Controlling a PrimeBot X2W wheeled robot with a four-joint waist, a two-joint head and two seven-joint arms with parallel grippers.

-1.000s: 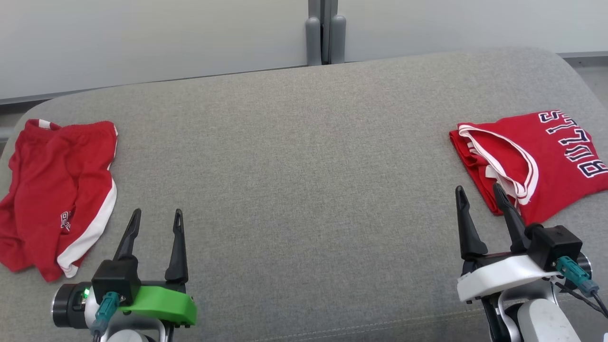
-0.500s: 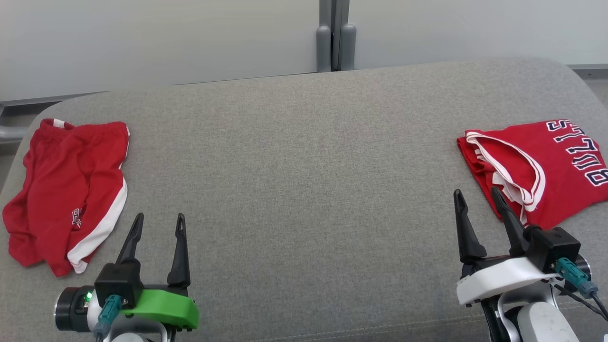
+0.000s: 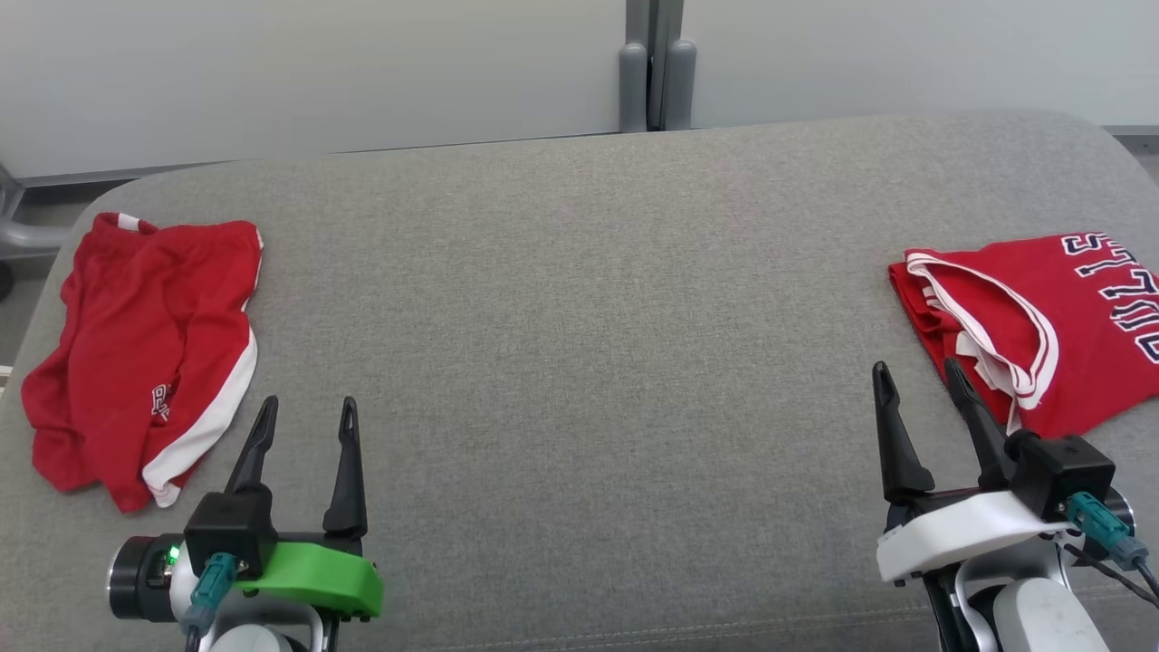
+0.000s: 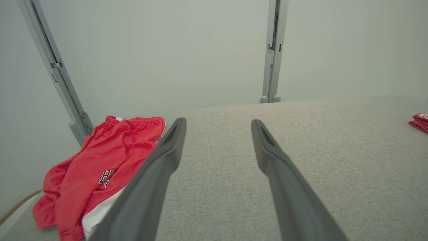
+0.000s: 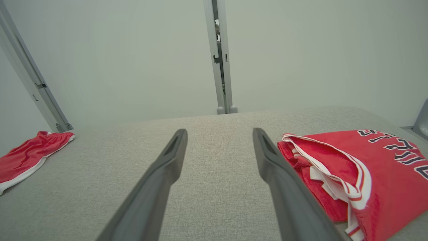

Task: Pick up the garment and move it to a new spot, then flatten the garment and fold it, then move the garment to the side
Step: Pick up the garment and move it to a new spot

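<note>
The grey padded table (image 3: pixel 579 299) is the thing to steer by here: a long cloth-covered top with rounded corners, and a grey post (image 3: pixel 656 72) standing just behind the middle of its far edge. At the table's left end lie the red shorts (image 3: pixel 136 335), rumpled and bunched, with a white stripe down one side and a small dark-and-white emblem low on the leg. At the table's right end lies the red jersey (image 3: pixel 1068 344), doubled over into a flat packet, its white-trimmed opening turned toward the table's middle and dark block letters edged in white running toward the end. The two garments are well apart, with the grey middle of the table between them. Both arms come in over the table's near edge, fingers pointing toward its far edge. The left gripper (image 3: pixel 309 405), on its green mount, has its two dark fingers spread wide with nothing between them, near the shorts' closest corner but clear of the cloth. The right gripper (image 3: pixel 915 368), on its white mount, is likewise spread wide and empty-handed. Its outer finger crosses the jersey's near corner as seen from the head, and I can't tell whether it touches the fabric.
</note>
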